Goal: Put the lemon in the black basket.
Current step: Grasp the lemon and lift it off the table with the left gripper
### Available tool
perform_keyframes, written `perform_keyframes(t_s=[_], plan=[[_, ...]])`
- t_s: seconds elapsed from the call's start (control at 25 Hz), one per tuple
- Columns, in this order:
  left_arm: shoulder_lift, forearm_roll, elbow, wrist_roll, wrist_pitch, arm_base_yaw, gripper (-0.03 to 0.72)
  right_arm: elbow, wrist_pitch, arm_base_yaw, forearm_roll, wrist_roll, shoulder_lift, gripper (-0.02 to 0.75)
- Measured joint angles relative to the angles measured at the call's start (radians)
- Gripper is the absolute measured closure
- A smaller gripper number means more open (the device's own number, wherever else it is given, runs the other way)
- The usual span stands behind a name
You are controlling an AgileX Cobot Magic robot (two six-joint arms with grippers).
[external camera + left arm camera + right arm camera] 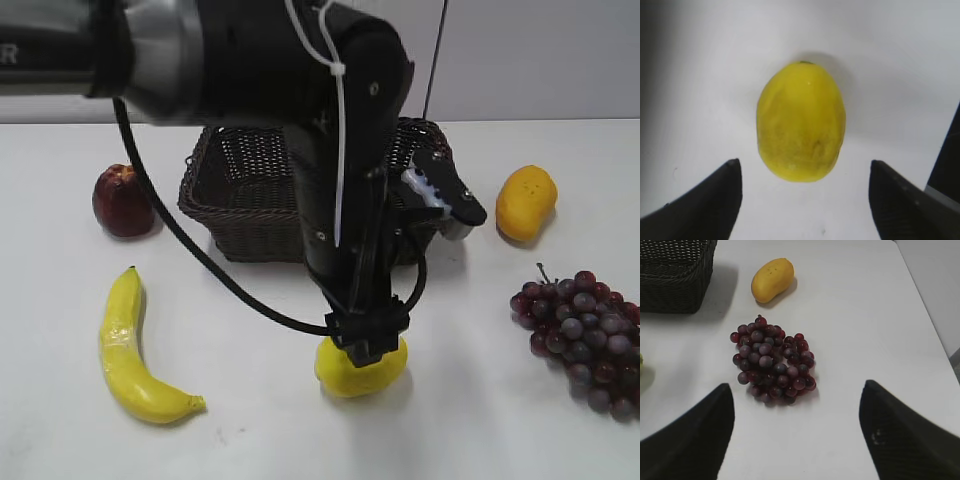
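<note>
The lemon (pixel 352 375) lies on the white table in front of the black basket (pixel 245 200). My left gripper (pixel 366 342) reaches straight down onto it from above. In the left wrist view the lemon (pixel 801 120) lies just ahead of the left gripper (pixel 804 164), whose open jaws stand wide to either side of its near end without touching it. My right gripper (pixel 796 385) is open and empty above the table by the grapes (pixel 772 360). A corner of the basket (pixel 675 275) shows in the right wrist view.
A banana (pixel 128 350) lies at the front left and a red apple (pixel 122 200) left of the basket. A mango (pixel 526 203) lies right of the basket and dark grapes (pixel 585 335) at the right edge. The table's right edge (pixel 930 315) is near the grapes.
</note>
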Motion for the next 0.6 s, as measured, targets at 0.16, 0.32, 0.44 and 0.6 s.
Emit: perform_keyframes(t_s=[0.16, 0.32, 0.44, 0.6], plan=[[0.037, -0.001, 0.0, 0.001, -0.034, 0.0, 0.099, 0.0, 0.0, 0.0, 0.0, 0.0, 0.0, 0.149], [0.061, -0.003, 0.0, 0.02, -0.069, 0.0, 0.099, 0.0, 0.0, 0.0, 0.0, 0.0, 0.0, 0.149], [0.076, -0.003, 0.0, 0.025, -0.083, 0.0, 0.099, 0.0, 0.0, 0.0, 0.0, 0.0, 0.0, 0.149], [0.106, -0.003, 0.0, 0.036, -0.087, 0.0, 0.099, 0.0, 0.0, 0.0, 0.0, 0.0, 0.0, 0.149]])
